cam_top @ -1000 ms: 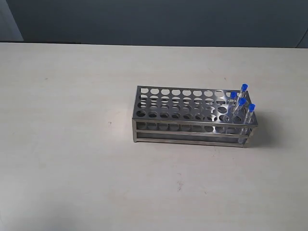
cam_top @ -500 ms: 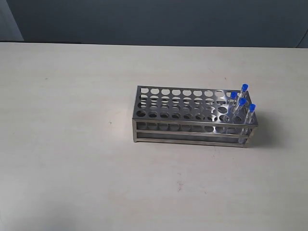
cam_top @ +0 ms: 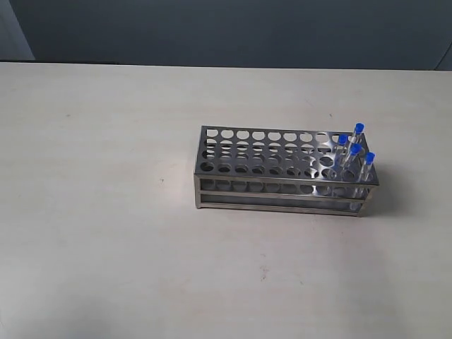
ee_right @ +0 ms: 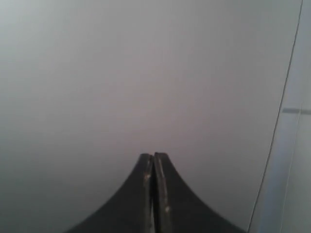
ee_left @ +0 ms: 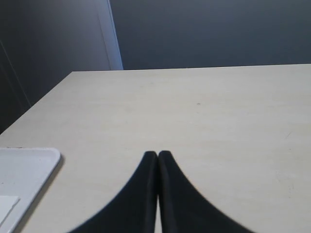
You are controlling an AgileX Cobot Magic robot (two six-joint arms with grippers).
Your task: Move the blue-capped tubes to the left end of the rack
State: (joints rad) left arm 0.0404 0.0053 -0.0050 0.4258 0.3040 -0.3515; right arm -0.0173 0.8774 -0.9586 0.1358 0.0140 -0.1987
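Observation:
The steel rack (cam_top: 282, 171) stands on the beige table right of the middle in the exterior view. Several blue-capped tubes (cam_top: 355, 150) stand tilted in holes at its right end; the other holes hold nothing. Neither arm shows in the exterior view. In the left wrist view my left gripper (ee_left: 158, 154) is shut with nothing in it, over bare tabletop, and no rack is visible there. My right gripper (ee_right: 154, 156) is shut and holds nothing, facing a plain grey surface.
A white tray corner (ee_left: 24, 177) lies on the table beside the left gripper in the left wrist view. A dark wall (cam_top: 233, 32) runs behind the table's far edge. A pale panel (ee_right: 291, 145) edges the right wrist view.

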